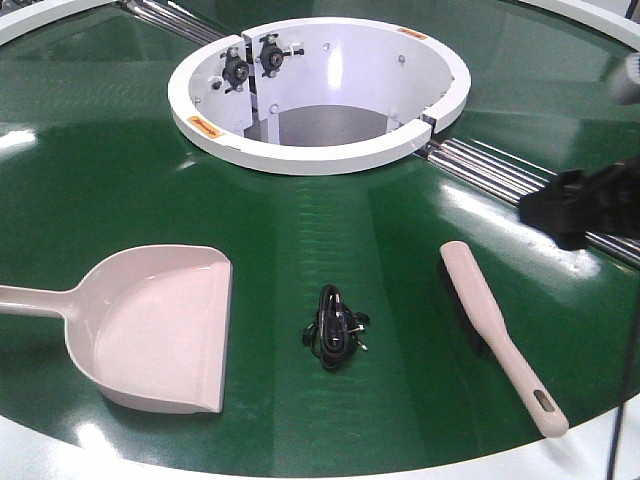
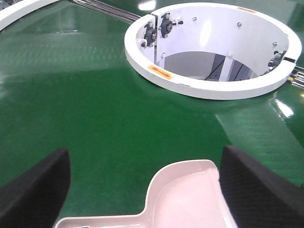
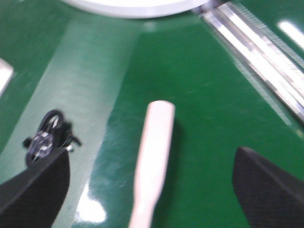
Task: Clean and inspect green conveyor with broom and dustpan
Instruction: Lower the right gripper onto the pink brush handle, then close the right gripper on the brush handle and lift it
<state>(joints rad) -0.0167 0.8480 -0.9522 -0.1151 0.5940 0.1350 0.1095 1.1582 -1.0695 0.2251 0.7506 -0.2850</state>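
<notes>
Your right pincer (image 3: 151,159) stands wide open, its two black fingers (image 3: 33,190) spread apart with nothing held, and in its wrist view the broom (image 1: 495,330) shows between them, blurred. From the front you see that pincer up near the steel rollers (image 1: 500,170), apart from the broom. The broom lies flat on the green conveyor (image 1: 100,180) at your right, bristle end toward the white central ring (image 1: 310,150) and slotted handle end toward the near white rim. Your left pincer (image 2: 145,152) is just as open and empty; its wrist view looks down on the dustpan (image 2: 190,194), which appears low between its fingers. The dustpan rests on the belt at your left, its open lip facing right and its long handle running off to the left. Between dustpan and broom, touching neither, lies a small black coiled cable (image 1: 335,330) on the belt.
</notes>
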